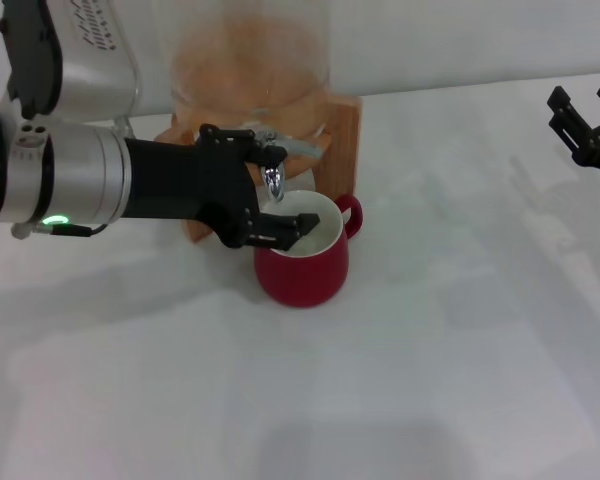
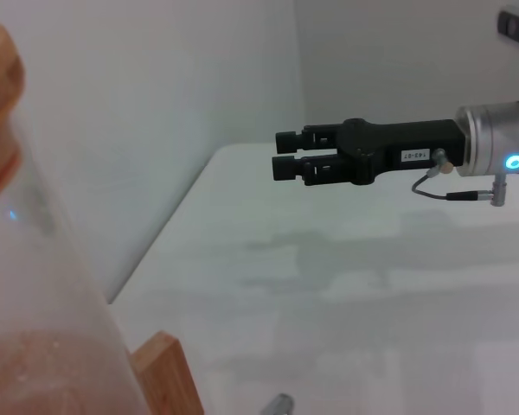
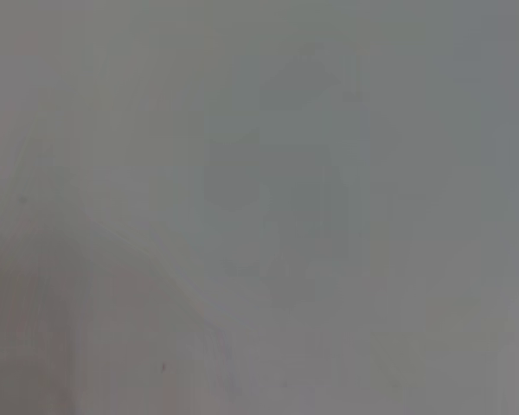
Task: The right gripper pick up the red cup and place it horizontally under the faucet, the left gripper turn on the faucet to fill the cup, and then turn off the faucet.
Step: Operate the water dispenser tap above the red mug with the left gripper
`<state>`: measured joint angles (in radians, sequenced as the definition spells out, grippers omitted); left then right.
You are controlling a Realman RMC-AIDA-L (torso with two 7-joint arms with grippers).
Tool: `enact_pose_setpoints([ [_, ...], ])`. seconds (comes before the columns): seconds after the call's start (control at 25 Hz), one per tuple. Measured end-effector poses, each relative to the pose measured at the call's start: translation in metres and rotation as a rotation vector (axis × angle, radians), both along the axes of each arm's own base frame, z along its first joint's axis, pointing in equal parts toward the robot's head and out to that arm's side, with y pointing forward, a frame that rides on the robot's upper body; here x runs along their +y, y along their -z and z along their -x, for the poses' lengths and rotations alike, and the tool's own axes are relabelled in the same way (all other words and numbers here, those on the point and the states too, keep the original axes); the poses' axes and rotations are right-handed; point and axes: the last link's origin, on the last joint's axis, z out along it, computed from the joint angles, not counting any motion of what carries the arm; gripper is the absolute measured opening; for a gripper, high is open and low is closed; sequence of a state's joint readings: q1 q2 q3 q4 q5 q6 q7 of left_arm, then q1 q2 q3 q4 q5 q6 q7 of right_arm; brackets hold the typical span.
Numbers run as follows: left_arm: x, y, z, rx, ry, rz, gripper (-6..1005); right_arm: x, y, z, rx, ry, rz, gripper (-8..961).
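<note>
The red cup (image 1: pixel 305 262) stands upright on the table, its white inside facing up, directly below the faucet (image 1: pixel 273 180). The faucet's flat lever (image 1: pixel 302 147) sticks out toward the wooden stand. My left gripper (image 1: pixel 277 190) is open, one finger above and one below the faucet's spout, just over the cup's rim. My right gripper (image 1: pixel 583 108) is open and empty at the far right edge, well away from the cup. It also shows in the left wrist view (image 2: pixel 281 156). The right wrist view shows only a blurred grey surface.
The glass dispenser (image 1: pixel 250 70) with orange liquid sits on a wooden stand (image 1: pixel 342 130) behind the cup. Both show close up in the left wrist view, the dispenser (image 2: pixel 35 328) and the stand (image 2: pixel 169 372). The white table (image 1: pixel 460 350) spreads in front and to the right.
</note>
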<state>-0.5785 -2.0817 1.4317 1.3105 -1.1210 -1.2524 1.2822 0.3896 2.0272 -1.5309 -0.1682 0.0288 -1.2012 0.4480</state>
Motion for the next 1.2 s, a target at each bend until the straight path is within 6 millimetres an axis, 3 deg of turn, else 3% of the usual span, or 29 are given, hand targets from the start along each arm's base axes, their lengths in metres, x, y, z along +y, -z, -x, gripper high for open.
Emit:
enact_pose_setpoints([
  [1.2,0.015,0.018,-0.013,0.034,0.038,0.045,816,-0.005,0.002,-0.002,-0.006,-0.002,0.007,682],
])
